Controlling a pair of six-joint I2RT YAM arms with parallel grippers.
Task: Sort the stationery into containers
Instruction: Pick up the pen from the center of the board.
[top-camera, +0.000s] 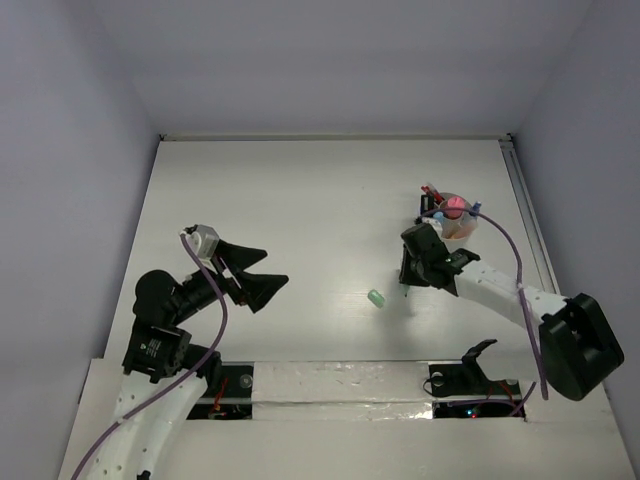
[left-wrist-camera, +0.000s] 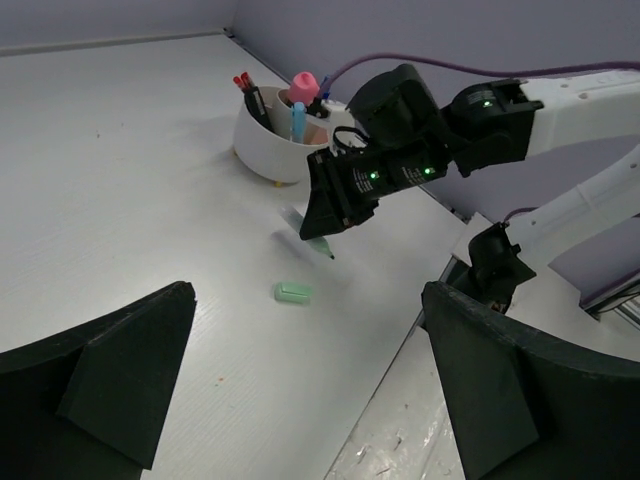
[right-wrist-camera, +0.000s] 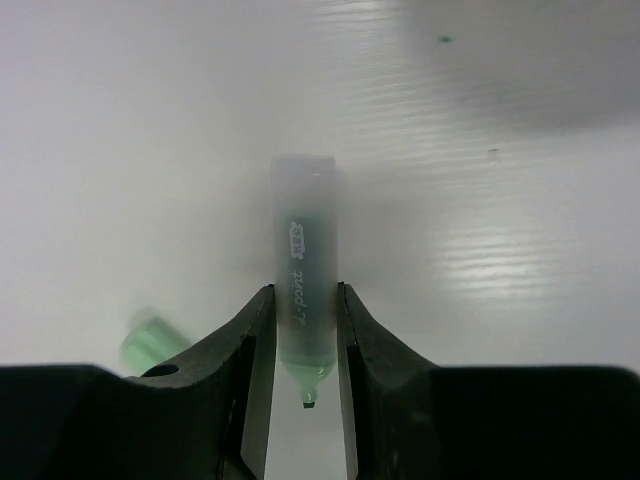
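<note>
My right gripper (right-wrist-camera: 303, 320) is shut on a green marker (right-wrist-camera: 303, 270), its jaws pressed against both sides of the barrel near the uncapped tip. In the left wrist view the green marker (left-wrist-camera: 318, 243) hangs tilted under the right gripper (left-wrist-camera: 325, 225), tip low over the table. The marker's green cap lies on the table just left of the right gripper (top-camera: 412, 268). The round whitish cup (top-camera: 458, 230) behind it holds pens, markers and a pink-capped bottle (left-wrist-camera: 304, 83). My left gripper (top-camera: 262, 270) hangs open and empty at the left.
The cup (left-wrist-camera: 262, 150) stands near the table's right side, with a metal rail (top-camera: 525, 200) along that edge. The green marker cap lies between both arms. Taped strips (top-camera: 340, 385) cover the near edge by the arm bases.
</note>
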